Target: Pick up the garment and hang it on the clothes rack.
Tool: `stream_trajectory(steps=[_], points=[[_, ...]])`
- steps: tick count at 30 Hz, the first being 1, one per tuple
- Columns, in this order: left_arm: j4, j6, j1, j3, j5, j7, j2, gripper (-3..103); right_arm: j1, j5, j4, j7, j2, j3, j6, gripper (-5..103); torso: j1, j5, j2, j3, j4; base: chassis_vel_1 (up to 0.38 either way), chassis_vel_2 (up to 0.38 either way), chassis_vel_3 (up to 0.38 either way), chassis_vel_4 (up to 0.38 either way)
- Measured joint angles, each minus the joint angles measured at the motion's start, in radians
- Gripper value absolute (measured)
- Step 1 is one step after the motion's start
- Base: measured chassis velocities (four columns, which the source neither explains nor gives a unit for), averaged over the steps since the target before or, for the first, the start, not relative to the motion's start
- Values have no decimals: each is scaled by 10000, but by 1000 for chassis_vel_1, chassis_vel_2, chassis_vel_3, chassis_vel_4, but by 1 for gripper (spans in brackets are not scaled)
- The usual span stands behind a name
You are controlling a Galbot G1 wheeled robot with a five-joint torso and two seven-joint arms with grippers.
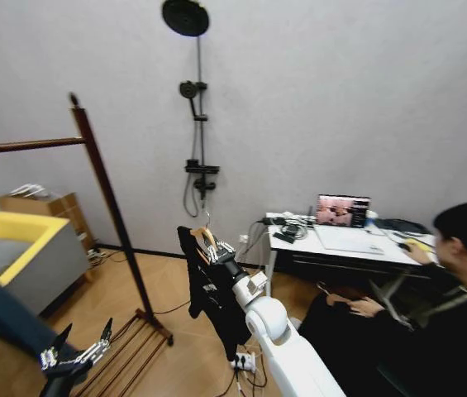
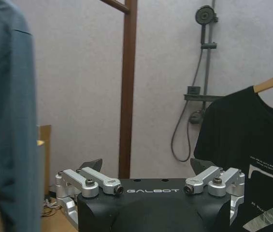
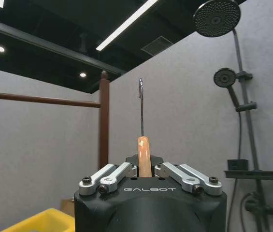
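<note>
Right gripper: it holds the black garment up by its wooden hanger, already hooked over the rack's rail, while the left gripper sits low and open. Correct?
Not quite. The right gripper is shut on the hanger of the garment, but its hook is in free air, away from the clothes rack, as the head view shows. The left gripper is low and open.

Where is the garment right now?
In the head view the garment hangs mid-frame on its wooden hanger, gripped by the right claw. It is right of the clothes rack and left of the desk.
</note>
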Motion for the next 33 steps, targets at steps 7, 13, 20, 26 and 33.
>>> stream_trajectory(steps=[7, 13, 20, 26, 33], points=[[0, 0, 0, 0, 0, 1, 0, 100, 237, 936, 1064, 179, -482, -58, -431, 10, -111, 1, -218, -109, -1, 116, 120, 138, 112], [0, 0, 0, 0, 0, 0, 0, 100, 609, 1708, 1133, 199, -924, 281, -440, 10, -166, 1, -340, -173, -3, 136, 131, 100, 125], [0, 0, 0, 0, 0, 0, 0, 100, 1556, 2941, 584, 48, -1815, 444, -444, 10, -169, -1, -347, -178, -3, 121, 116, 129, 123], [0, 0, 0, 0, 0, -1, 1, 100, 2125, 2855, -371, -606, -1324, 355, -14, 10, -179, 4, -371, -188, -5, 100, 122, 119, 119], [0, 0, -1, 0, 0, -1, 0, 100, 3098, 2494, -1480, -443, -630, -40, -44, 10, -98, -1, -208, -105, 1, 142, 136, 133, 131]])
